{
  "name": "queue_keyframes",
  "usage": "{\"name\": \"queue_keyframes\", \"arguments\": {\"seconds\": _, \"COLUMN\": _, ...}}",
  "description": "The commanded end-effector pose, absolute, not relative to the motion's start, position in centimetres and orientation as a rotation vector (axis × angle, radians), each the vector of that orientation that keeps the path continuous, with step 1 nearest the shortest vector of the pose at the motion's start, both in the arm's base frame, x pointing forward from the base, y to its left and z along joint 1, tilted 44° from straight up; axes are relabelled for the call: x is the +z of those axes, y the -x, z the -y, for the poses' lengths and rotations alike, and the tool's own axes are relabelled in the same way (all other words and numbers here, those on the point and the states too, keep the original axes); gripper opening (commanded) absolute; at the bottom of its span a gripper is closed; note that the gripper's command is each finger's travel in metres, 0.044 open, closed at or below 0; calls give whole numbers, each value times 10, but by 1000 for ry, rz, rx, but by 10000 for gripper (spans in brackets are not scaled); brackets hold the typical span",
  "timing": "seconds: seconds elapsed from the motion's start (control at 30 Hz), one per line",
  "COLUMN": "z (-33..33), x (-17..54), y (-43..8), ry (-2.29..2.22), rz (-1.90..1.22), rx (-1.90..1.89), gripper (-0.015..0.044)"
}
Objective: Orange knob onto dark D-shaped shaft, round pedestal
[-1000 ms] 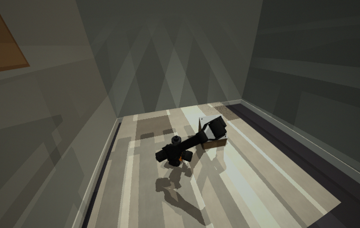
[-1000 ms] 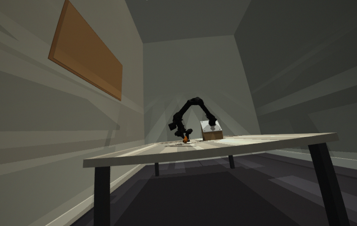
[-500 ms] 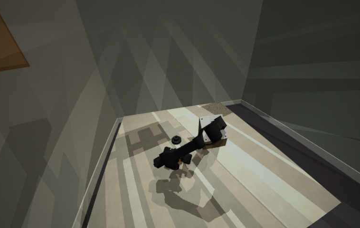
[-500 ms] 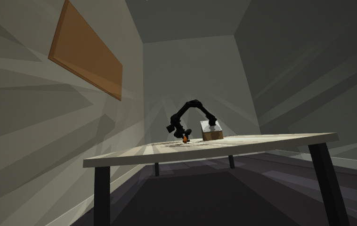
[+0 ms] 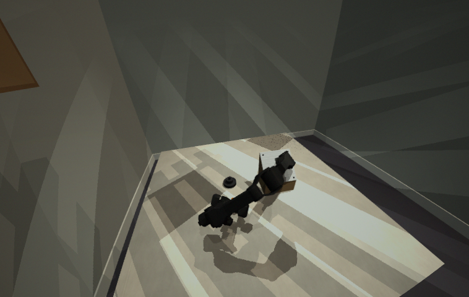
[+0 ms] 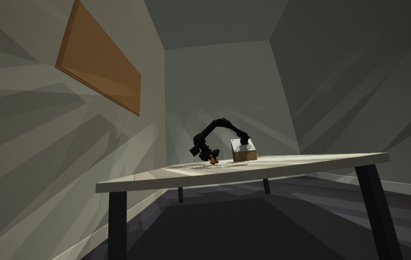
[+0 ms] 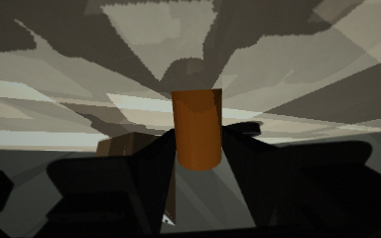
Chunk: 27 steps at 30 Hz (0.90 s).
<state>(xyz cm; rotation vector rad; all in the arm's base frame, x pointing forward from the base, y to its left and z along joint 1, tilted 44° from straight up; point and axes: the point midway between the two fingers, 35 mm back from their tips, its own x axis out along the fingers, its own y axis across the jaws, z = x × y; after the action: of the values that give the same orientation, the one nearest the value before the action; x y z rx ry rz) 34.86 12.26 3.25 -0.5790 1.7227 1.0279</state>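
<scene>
The orange knob (image 5: 232, 198) (image 6: 212, 160) (image 7: 198, 131) is a plain cylinder between the fingers. My gripper (image 7: 197, 131) is shut on it and holds it above the table, tilted. The round dark pedestal (image 5: 229, 182) with its short shaft stands on the table beyond the gripper in the top view. The knob is apart from it. A dark shape at the right finger in the wrist view seems to be the pedestal (image 7: 249, 129), partly covered by that finger. The knob's hole and the shaft's flat side are not visible.
The arm's base end is at a wooden box with a pale, screwed top plate (image 5: 266, 158) (image 6: 236, 144), right of the pedestal in the top view. The table (image 5: 358, 220) (image 6: 298, 166) carries striped light and arm shadows. An orange-brown board (image 6: 101, 64) hangs on the left wall.
</scene>
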Motion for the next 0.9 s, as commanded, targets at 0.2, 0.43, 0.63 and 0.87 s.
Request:
{"name": "queue_keyframes", "arguments": {"seconds": 0.2, "z": -128, "x": 37, "y": -354, "ry": 640, "rz": -1804, "rx": 1008, "gripper": 179}}
{"name": "queue_keyframes", "arguments": {"seconds": 0.43, "z": -128, "x": 38, "y": -355, "ry": 641, "rz": -1799, "rx": 1006, "gripper": 179}}
{"name": "queue_keyframes", "arguments": {"seconds": 0.63, "z": -127, "x": 38, "y": -355, "ry": 622, "rz": -1779, "rx": 1013, "gripper": 179}}
{"name": "queue_keyframes", "arguments": {"seconds": 0.87, "z": -129, "x": 40, "y": -357, "ry": 621, "rz": -1778, "rx": 1013, "gripper": 179}}
